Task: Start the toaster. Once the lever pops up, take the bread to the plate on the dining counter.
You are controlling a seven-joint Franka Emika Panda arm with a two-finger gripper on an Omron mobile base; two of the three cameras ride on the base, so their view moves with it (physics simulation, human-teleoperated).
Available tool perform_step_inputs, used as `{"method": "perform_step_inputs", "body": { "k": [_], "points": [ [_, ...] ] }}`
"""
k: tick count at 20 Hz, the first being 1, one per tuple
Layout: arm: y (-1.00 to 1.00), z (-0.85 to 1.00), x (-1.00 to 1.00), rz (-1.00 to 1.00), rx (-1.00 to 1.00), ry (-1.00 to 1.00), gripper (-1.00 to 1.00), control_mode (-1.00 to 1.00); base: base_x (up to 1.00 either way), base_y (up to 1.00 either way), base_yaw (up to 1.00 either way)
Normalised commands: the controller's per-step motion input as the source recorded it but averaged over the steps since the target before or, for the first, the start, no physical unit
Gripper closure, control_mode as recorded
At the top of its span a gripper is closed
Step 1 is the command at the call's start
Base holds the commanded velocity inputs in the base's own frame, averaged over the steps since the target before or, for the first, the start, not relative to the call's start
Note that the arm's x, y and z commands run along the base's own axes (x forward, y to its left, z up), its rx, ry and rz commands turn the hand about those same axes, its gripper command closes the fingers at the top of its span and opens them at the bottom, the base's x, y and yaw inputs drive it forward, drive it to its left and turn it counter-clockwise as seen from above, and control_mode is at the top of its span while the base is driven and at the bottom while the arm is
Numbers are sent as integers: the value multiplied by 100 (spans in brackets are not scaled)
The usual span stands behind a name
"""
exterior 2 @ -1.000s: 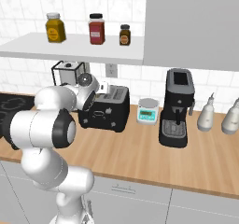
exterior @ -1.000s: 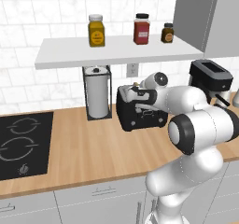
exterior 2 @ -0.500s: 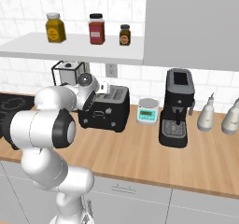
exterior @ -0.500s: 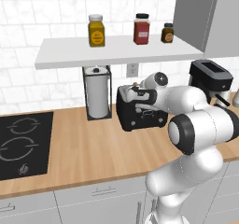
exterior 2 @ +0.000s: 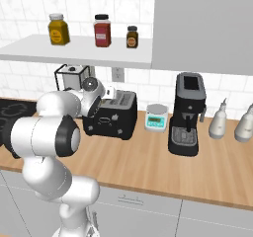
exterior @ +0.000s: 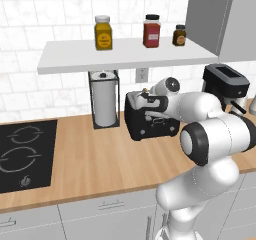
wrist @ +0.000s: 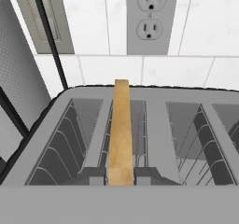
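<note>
Just one bread [wrist: 121, 134] slice stands among the toaster [wrist: 154, 125]'s four slots.

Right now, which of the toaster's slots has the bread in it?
The second slot from the left in the hand view holds the bread, standing on edge. The toaster's other slots show bare wire racks.
</note>
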Motion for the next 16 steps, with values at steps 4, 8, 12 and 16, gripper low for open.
{"method": "perform_step_inputs", "body": {
  "k": [4,8,12,16],
  "points": [
    [0,0,0,0,0,0,100,100,0,0,0],
    [0,0,0,0,0,0,100,100,0,0,0],
    [0,0,0,0,0,0,100,100,0,0,0],
    [0,0,0,0,0,0,100,100,0,0,0]
  ]
}}
